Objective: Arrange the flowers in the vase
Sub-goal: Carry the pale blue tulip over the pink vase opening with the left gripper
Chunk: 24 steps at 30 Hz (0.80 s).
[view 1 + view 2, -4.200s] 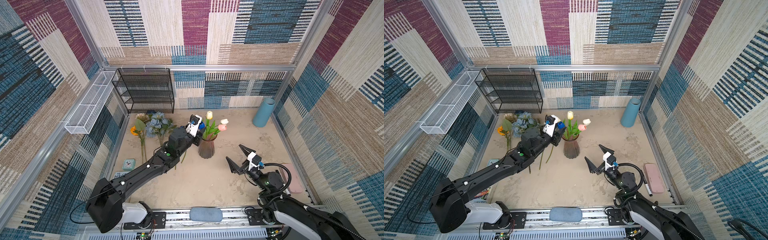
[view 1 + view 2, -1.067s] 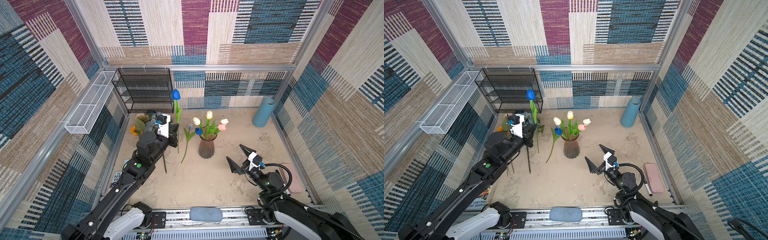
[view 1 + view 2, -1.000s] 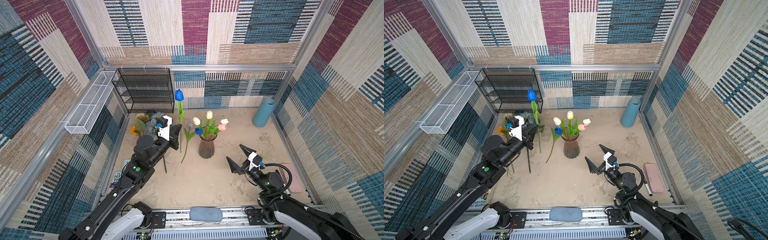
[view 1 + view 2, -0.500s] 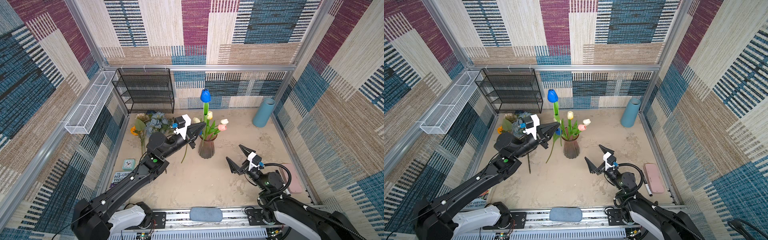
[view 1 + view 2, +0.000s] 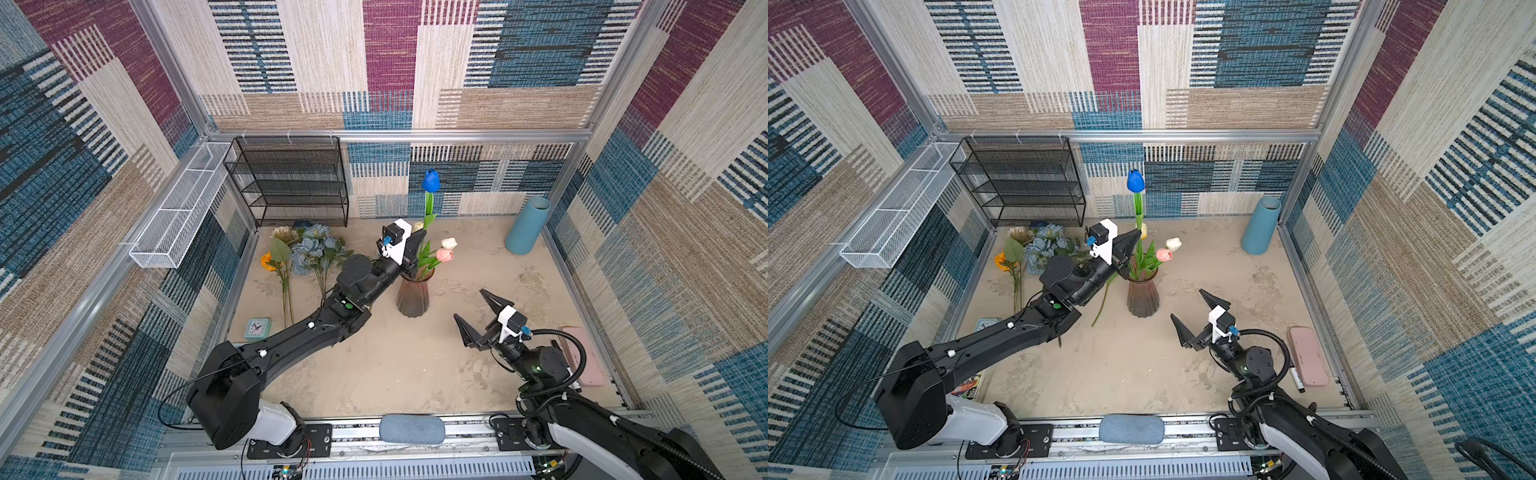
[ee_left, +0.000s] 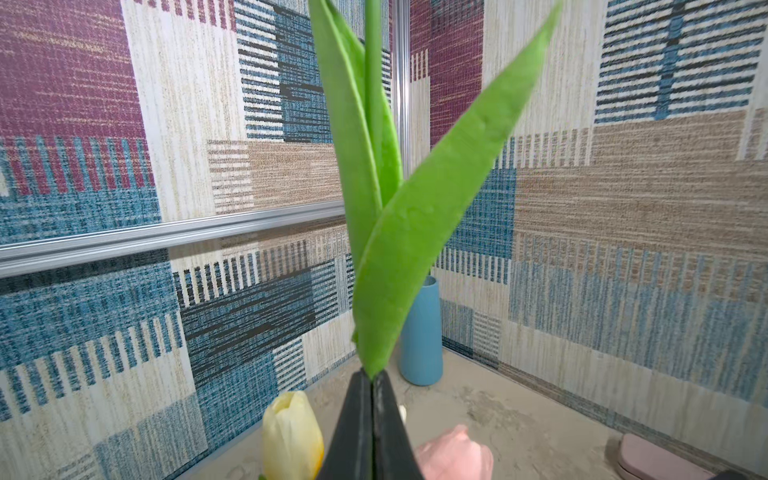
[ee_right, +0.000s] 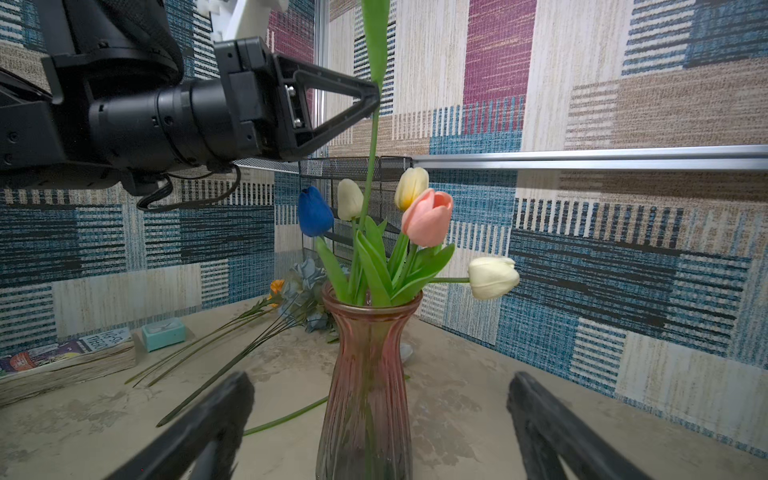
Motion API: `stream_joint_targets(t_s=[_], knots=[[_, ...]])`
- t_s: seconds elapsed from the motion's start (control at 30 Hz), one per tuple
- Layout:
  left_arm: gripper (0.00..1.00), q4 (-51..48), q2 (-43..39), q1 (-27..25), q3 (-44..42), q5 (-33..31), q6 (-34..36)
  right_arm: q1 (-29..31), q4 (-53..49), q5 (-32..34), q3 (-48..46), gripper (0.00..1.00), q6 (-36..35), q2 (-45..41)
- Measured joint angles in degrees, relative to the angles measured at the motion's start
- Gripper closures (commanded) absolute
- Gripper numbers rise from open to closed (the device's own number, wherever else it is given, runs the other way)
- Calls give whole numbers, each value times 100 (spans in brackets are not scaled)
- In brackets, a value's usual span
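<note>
Right wrist view, looking across the surface (image 7: 457,415): the left fingers (image 7: 369,97) are clenched on the green stem of the held blue tulip (image 7: 372,137), high above the pink glass vase (image 7: 368,374). The stem drops toward the vase mouth among the leaves, but I cannot tell whether its end sits inside the neck. 5 other tulips stand in the vase: a shorter blue tulip (image 7: 315,212), a white tulip (image 7: 350,198), a yellow tulip (image 7: 411,187), a pink tulip (image 7: 428,216) and a bent white tulip (image 7: 493,277) leaning out sideways. In both top views the held bloom rises upright, well above the vase (image 5: 412,297), and the left fingers (image 5: 1133,237) grip its stem high above the rim. In the left wrist view those fingers (image 6: 371,415) are pressed together at the base of its long leaves (image 6: 415,232). The right fingers (image 5: 492,300) are spread wide with nothing between them, near the vase but apart from it. To the left of the vase, a dusty-blue bunch (image 5: 313,249), an orange bloom (image 5: 268,262) and a beige bloom (image 5: 284,235) lie on the surface in front of the black wire rack (image 5: 291,183).
</note>
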Motion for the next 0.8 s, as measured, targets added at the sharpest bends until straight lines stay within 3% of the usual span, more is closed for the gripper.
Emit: stream_joint_targets(t_s=[0.8], knots=[[100,426,162,-140,-522,-531,61,0,-7,0,2,1,-2,70]])
